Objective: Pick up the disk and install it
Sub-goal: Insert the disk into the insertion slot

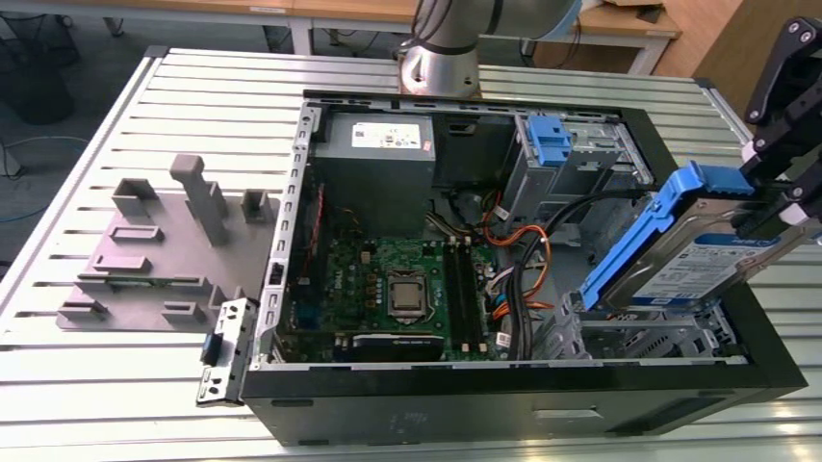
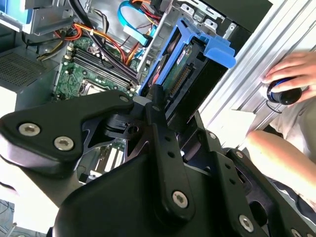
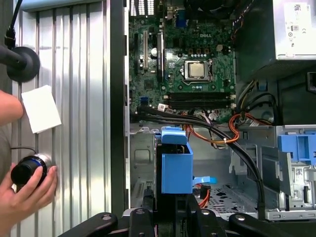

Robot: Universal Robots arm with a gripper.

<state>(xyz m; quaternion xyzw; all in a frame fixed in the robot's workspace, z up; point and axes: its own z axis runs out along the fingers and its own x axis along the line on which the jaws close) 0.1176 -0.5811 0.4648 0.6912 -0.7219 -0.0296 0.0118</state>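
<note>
Nearest in the exterior view, the open computer case [image 1: 514, 399] lies on its side on the slatted metal table [image 1: 129, 404]. Its metal drive cage [image 1: 642, 337] sits in the near corner on the exterior view's right. Just above that cage hangs the disk [image 1: 700, 255], steeply tilted in its blue caddy, with its low end toward the cage. The gripper [image 1: 777, 197] is clamped on its raised end. Black cables [image 1: 533, 289] and orange leads [image 1: 521, 241] run close beside the cage, between it and the motherboard [image 1: 385, 279]. Farther back stand the grey power-supply box [image 1: 385, 140] and a bare blue bracket [image 1: 549, 144], with a grey fixture plate [image 1: 154, 260] outside the case. The arm's base [image 1: 444, 48] rises beyond the case. In the first wrist view a person's hand [image 3: 27, 195] rests on the table.
</note>
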